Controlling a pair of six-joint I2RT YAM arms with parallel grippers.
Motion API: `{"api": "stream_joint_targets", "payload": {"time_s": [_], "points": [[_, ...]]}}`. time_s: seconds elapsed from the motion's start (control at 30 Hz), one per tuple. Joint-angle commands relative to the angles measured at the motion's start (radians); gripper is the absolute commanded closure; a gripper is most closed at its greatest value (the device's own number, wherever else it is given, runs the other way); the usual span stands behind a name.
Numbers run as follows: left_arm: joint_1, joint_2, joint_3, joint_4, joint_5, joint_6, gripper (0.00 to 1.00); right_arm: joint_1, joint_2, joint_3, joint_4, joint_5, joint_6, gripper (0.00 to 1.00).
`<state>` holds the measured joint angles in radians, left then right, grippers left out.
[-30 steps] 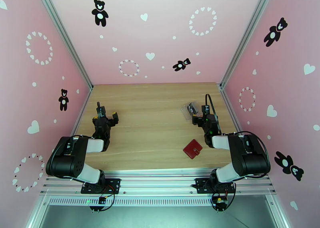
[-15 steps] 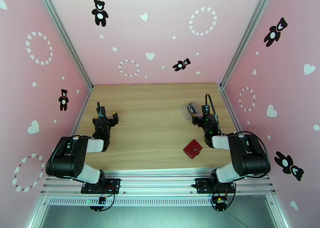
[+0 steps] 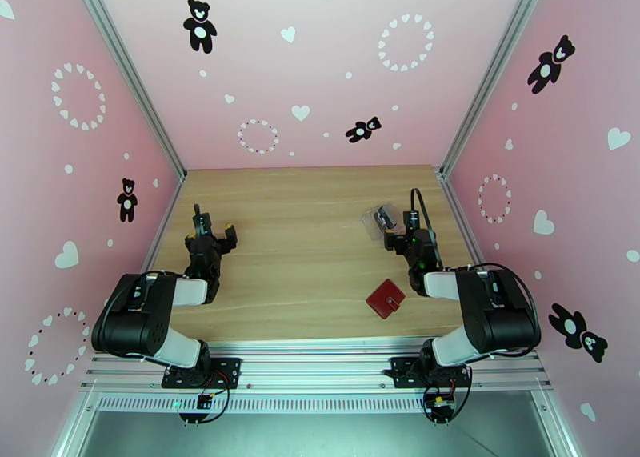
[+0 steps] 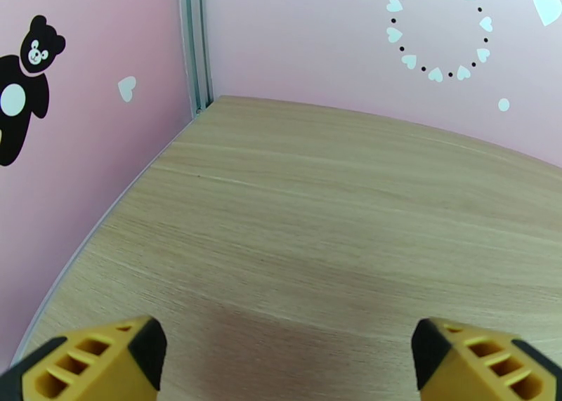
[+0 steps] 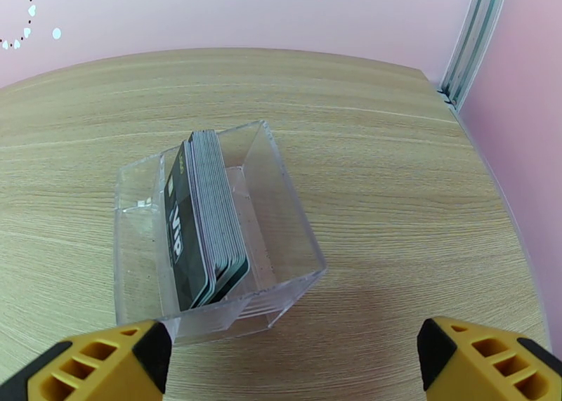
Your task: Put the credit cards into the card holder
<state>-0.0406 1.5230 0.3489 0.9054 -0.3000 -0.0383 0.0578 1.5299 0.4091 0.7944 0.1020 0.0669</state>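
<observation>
Setting: A wood-grain table [image 3: 304,210] sat inside pink walls [image 3: 448,90] printed with black bears [image 3: 199,25] and white hearts, with two black arms mounted at its near edge.

Left gripper: The left gripper [image 4: 288,350] hung low over bare wood on the table's left side. Its yellow-tipped jaws were spread wide and nothing lay between them. It pointed toward the far left corner.

Right gripper: The right gripper [image 5: 291,353] was released too. Its jaws stood wide apart and held nothing. It faced the clear case [image 5: 284,206] from the near side. The wrist view put the left tip just beside the case's near corner, though whether they touched could not be told.

Credit cards: The credit cards [image 5: 211,213] stood on edge as one tight stack inside the clear case, set toward its left half. A dark card with white lettering faced outward on the left of the stack, and grey edges showed along the top.

Clear case: The transparent, open-topped box rested on the table's right side, toward the far edge and near the right wall. It sat at an angle to the wood grain.

Card holder: The card holder [image 3: 386,298], dark red and folded shut with its snap tab across the front, lay flat near the table's front edge. It sat right of centre, just beside the right arm's forearm. It was well apart from the case and the cards, and neither gripper touched it.
</observation>
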Motion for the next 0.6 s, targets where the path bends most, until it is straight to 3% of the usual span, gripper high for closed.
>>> {"api": "stream_joint_targets", "payload": {"time_s": [0.0, 0.07, 0.13, 0.23, 0.27, 0.37, 0.43, 0.57], "points": [[0.007, 0.006, 0.009, 0.011, -0.024, -0.009, 0.01, -0.004, 0.001, 0.011, -0.015, -0.009, -0.008, 0.01], [0.007, 0.004, 0.002, 0.024, -0.033, -0.006, 0.01, -0.003, -0.004, 0.003, 0.001, -0.004, -0.010, 0.01], [-0.001, -0.050, 0.004, -0.019, -0.028, 0.001, 0.02, 0.003, -0.079, 0.019, -0.090, 0.030, -0.001, 0.01], [-0.039, -0.215, 0.098, -0.339, -0.166, -0.020, 0.02, 0.003, -0.270, 0.077, -0.335, 0.098, 0.037, 0.01], [-0.038, -0.279, 0.126, -0.459, -0.196, -0.097, 0.01, 0.003, -0.319, 0.106, -0.420, 0.111, 0.054, 0.01], [-0.025, -0.441, 0.225, -0.735, -0.076, -0.213, 0.01, 0.003, -0.450, 0.179, -0.626, 0.075, 0.103, 0.01], [-0.023, -0.505, 0.274, -0.876, -0.062, -0.381, 0.01, 0.003, -0.522, 0.209, -0.749, 0.085, 0.210, 0.01], [-0.015, -0.563, 0.383, -1.080, 0.263, -0.532, 0.02, 0.003, -0.608, 0.250, -1.003, 0.079, 0.381, 0.01]]}}
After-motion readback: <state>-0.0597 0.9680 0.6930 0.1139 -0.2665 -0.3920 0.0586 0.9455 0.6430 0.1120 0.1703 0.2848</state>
